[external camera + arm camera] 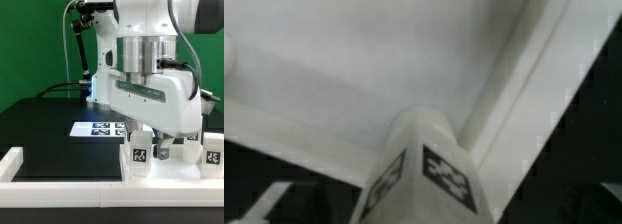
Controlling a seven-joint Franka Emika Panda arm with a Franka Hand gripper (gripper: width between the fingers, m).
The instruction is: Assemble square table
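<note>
In the wrist view the square table's white panel (pixel 349 80) fills most of the picture, its raised rim (pixel 530 90) running along one side. A chunky white leg (pixel 429 175) with black-and-white tags stands upright on the panel near a corner. My gripper (pixel 434 212) straddles this leg, open, with dark gaps on both sides of it. In the exterior view the gripper (pixel 150 136) hangs low over the tagged leg (pixel 137 152) at the exterior view's right. A second tagged leg (pixel 213 153) stands further right. The panel shows there below the gripper, between the legs.
The marker board (pixel 100 128) lies flat on the black table behind the gripper. Long white border bars run along the front (pixel 70 184) and the exterior view's left (pixel 22 160). Cables and a stand (pixel 78 50) rise at the back.
</note>
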